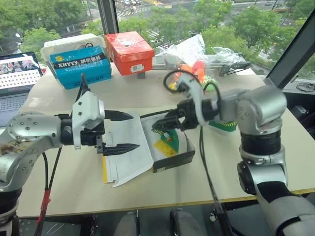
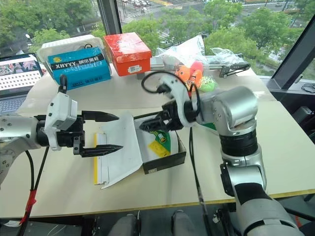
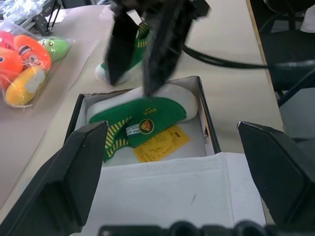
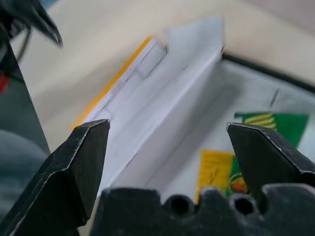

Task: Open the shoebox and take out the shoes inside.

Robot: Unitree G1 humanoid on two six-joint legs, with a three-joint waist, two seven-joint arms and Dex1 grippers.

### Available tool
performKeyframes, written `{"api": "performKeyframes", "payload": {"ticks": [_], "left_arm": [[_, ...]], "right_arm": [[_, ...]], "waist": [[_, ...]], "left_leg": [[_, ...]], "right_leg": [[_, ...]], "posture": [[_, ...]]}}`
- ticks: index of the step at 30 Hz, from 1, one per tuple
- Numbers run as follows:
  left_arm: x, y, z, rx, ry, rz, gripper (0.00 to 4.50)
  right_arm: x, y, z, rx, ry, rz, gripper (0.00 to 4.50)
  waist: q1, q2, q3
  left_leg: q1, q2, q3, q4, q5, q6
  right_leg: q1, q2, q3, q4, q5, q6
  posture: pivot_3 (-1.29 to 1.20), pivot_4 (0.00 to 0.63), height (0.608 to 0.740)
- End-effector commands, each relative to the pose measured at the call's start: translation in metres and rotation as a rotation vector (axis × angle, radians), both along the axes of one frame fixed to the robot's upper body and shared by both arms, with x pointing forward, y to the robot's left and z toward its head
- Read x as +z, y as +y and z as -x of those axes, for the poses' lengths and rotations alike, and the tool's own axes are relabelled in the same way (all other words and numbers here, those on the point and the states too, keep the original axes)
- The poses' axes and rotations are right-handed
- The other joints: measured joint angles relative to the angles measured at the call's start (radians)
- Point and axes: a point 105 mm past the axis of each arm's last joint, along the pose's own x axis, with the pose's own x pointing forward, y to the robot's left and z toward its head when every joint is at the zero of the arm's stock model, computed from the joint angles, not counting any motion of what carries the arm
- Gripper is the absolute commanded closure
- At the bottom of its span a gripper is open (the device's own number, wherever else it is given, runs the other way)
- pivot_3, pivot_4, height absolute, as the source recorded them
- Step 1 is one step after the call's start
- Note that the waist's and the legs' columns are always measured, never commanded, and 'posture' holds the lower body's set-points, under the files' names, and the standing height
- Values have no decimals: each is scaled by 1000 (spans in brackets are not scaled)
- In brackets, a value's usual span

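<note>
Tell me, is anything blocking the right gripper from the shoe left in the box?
Nothing visible. The lid lies folded open, and the open right gripper hangs above the green shoe lying uncovered in the box.

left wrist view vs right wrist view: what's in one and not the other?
Left wrist view alone: the second green shoe lying on the table beyond the shoebox, the bagged orange and green toys, and the right gripper hanging over the box. Right wrist view alone: the yellow edge of the folded-back lid. Both share the open box's white inside, one green shoe in it and the yellow card beside it.
</note>
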Motion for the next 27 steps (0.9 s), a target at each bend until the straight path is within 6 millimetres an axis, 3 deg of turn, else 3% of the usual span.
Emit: {"api": "performKeyframes", "payload": {"ticks": [1, 11, 17, 27], "left_arm": [[7, -1, -1, 12, -69, -23, 0], [7, -2, 0, 2, -61, -20, 0], [7, -4, 0, -9, -59, -23, 0], [7, -2, 1, -6, -57, -28, 0]], "right_arm": [[-4, -7, 1, -36, -79, 106, 20], [6, -32, 8, -37, -83, 132, 20], [-13, -33, 13, -31, -71, 201, 20], [-16, -40, 7, -76, -75, 220, 20]], "waist": [[-1, 0, 0], [-5, 0, 0], [-5, 0, 0], [-3, 0, 0]], "left_leg": [[0, 0, 0, 0, 0, 0], [0, 0, 0, 0, 0, 0], [0, 1, 0, 0, 0, 0], [0, 0, 0, 0, 0, 0]], "right_leg": [[0, 0, 0, 0, 0, 0], [0, 0, 0, 0, -1, 2], [0, 0, 0, 0, -3, 4], [0, 0, 0, 0, -3, 5]], "posture": [[0, 150, 740], [0, 150, 740], [0, 150, 740], [0, 150, 740]]}}
